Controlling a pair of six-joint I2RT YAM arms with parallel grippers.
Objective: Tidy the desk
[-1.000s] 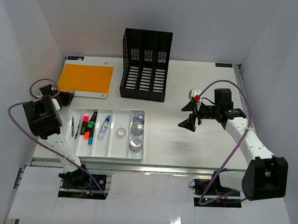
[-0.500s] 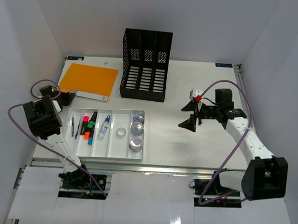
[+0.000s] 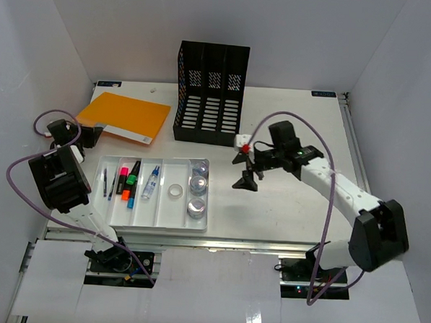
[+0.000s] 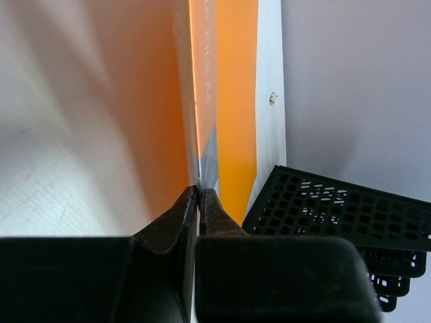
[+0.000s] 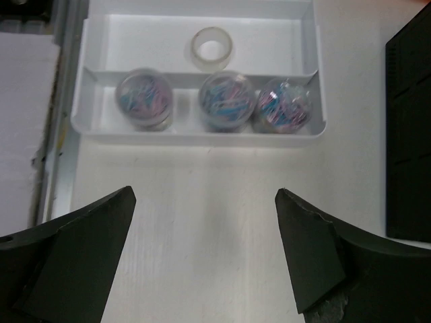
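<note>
Desk: the white desk (image 3: 289,129) spreads under everything, and the black file rack (image 3: 210,92) stands at its far middle.
Left gripper: my left gripper (image 4: 200,194) is left of the file rack, its fingers pinched tight on the edge of the orange folder (image 3: 124,115).
Folder: it sits just left of the file rack and askew to it. From my wrist I see it edge-on, with a pale label strip right at the pinch.
Right gripper: my right gripper (image 5: 205,202) hangs in front of the file rack on the near side, pointing left toward the tray and tilted a little down. Its fingers are spread wide with nothing between them.
Tray: the white tray (image 3: 154,223) lies nearer than the file rack and to its left, close to it.
Tray contents: three clear jars (image 5: 226,101) of coloured clips fill the compartment closest to the file rack's side, in a row. A tape roll (image 5: 212,46) sits in the next one, and pens and markers (image 3: 128,182) lie further left.
</note>
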